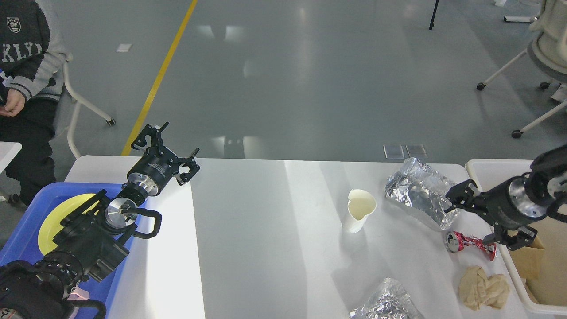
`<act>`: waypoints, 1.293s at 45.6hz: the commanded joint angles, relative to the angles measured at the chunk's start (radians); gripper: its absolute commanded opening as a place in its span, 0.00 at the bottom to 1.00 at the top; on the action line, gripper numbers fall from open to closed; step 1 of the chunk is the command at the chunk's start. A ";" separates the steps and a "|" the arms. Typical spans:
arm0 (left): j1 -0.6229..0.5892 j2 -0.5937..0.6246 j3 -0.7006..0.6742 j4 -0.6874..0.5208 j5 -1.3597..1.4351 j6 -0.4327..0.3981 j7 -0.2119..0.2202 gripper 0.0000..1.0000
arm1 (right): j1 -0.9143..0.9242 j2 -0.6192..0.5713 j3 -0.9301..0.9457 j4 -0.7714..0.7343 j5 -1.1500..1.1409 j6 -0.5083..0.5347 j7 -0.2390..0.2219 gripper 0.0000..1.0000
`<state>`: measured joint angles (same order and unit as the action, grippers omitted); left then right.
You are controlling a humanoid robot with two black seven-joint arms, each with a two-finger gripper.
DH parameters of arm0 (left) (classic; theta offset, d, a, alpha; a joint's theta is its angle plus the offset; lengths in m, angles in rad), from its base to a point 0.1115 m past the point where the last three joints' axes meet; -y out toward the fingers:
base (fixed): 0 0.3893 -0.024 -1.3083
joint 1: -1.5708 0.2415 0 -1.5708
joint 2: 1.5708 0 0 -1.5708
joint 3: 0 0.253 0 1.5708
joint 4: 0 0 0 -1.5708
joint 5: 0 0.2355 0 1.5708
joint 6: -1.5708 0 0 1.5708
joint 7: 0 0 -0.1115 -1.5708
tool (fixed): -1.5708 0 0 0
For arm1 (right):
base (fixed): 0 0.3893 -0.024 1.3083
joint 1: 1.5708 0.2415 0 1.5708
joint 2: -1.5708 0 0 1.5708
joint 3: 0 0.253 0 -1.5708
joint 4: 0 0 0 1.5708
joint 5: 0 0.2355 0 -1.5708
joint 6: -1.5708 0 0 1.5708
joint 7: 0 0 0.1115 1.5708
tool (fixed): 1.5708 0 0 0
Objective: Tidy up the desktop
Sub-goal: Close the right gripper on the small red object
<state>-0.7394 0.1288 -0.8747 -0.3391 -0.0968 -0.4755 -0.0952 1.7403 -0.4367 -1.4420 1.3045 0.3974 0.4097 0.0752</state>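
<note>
The white desktop (266,230) carries litter on its right half. A dented white paper cup (359,215) stands upright. Right of it lies a crumpled foil bag (418,190), and nearer me a crushed red can (467,243), a tan paper wad (483,288) and a second foil bag (385,305) at the front edge. My right gripper (473,217) is open above the table, with one finger over the foil bag's right end and the other by the can's right end; it holds nothing. My left gripper (170,146) is open and empty above the table's far left edge.
A blue tray (22,239) with a yellow plate (55,217) sits at the left under my left arm. An off-white tub (496,166) holding a cardboard box (527,259) stands at the right edge. A seated person (22,53) is at far left.
</note>
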 commanded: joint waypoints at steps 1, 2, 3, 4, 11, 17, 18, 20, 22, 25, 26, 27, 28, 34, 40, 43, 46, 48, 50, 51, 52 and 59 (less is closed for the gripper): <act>0.000 0.000 0.000 0.000 -0.001 0.000 0.000 0.99 | -0.139 -0.008 0.011 -0.119 0.171 -0.034 -0.006 1.00; 0.000 0.000 0.000 0.000 -0.001 0.000 0.000 0.99 | -0.157 -0.007 0.014 -0.137 0.205 -0.035 -0.008 1.00; 0.000 0.000 0.000 0.000 0.000 0.000 0.000 0.99 | -0.179 -0.007 0.017 -0.154 0.237 -0.037 -0.011 1.00; 0.000 0.000 0.000 0.000 0.000 0.000 0.000 0.99 | -0.197 -0.007 0.020 -0.174 0.268 -0.040 -0.015 1.00; 0.000 -0.001 0.000 0.000 0.000 0.000 -0.001 0.99 | -0.321 -0.010 0.069 -0.272 0.425 -0.075 -0.071 1.00; 0.000 -0.001 0.000 0.000 -0.001 0.000 -0.001 0.99 | -0.409 -0.016 0.127 -0.317 0.445 -0.160 -0.112 1.00; 0.000 -0.001 0.000 0.000 -0.001 0.000 -0.001 0.99 | -0.421 -0.017 0.144 -0.323 0.448 -0.167 -0.121 1.00; 0.000 -0.001 0.000 0.000 0.000 0.000 -0.001 0.99 | -0.442 -0.023 0.187 -0.333 0.457 -0.181 -0.141 1.00; 0.000 -0.001 0.000 0.000 -0.001 0.000 -0.001 0.99 | -0.462 -0.031 0.224 -0.344 0.462 -0.198 -0.155 1.00; 0.000 -0.001 0.000 0.000 -0.001 0.000 -0.001 0.99 | -0.489 -0.033 0.273 -0.353 0.462 -0.235 -0.164 1.00; 0.000 -0.001 0.000 0.000 -0.001 0.000 -0.001 0.99 | -0.495 -0.034 0.287 -0.355 0.462 -0.250 -0.166 1.00; 0.000 -0.001 0.000 -0.001 -0.001 0.000 -0.001 0.99 | -0.499 -0.034 0.299 -0.360 0.462 -0.267 -0.167 1.00; 0.000 -0.001 0.000 0.000 0.000 0.000 -0.001 0.99 | -0.505 -0.034 0.310 -0.367 0.462 -0.282 -0.169 1.00; 0.000 -0.001 0.000 0.000 0.000 0.000 -0.001 0.99 | -0.541 -0.033 0.376 -0.407 0.463 -0.350 -0.193 1.00; 0.000 -0.001 0.000 0.000 0.000 0.000 -0.001 0.99 | -0.585 -0.033 0.426 -0.453 0.463 -0.379 -0.206 1.00; 0.000 -0.001 0.000 0.000 -0.001 0.000 -0.001 0.99 | -0.608 -0.033 0.430 -0.479 0.463 -0.382 -0.215 1.00; 0.000 -0.001 0.000 0.000 0.000 0.000 -0.001 0.99 | -0.630 -0.030 0.433 -0.514 0.463 -0.388 -0.229 0.99; 0.000 -0.001 0.000 0.000 0.000 0.000 -0.001 0.99 | -0.643 -0.027 0.442 -0.536 0.463 -0.397 -0.230 0.99; 0.000 -0.001 0.000 0.000 0.000 0.000 -0.001 0.99 | -0.654 -0.025 0.471 -0.551 0.465 -0.404 -0.232 0.98; 0.000 -0.001 0.000 0.000 0.000 0.000 -0.001 0.99 | -0.659 -0.025 0.488 -0.556 0.465 -0.405 -0.232 0.98; 0.000 -0.001 0.000 0.000 -0.001 0.000 -0.001 0.99 | -0.665 -0.025 0.508 -0.560 0.465 -0.408 -0.232 0.97; 0.000 -0.001 0.000 0.000 0.000 0.000 -0.001 0.99 | -0.683 -0.025 0.569 -0.582 0.465 -0.411 -0.235 0.88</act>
<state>-0.7393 0.1273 -0.8743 -0.3391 -0.0973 -0.4755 -0.0966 1.0675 -0.4617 -0.9056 0.7360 0.8622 0.0015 -0.1582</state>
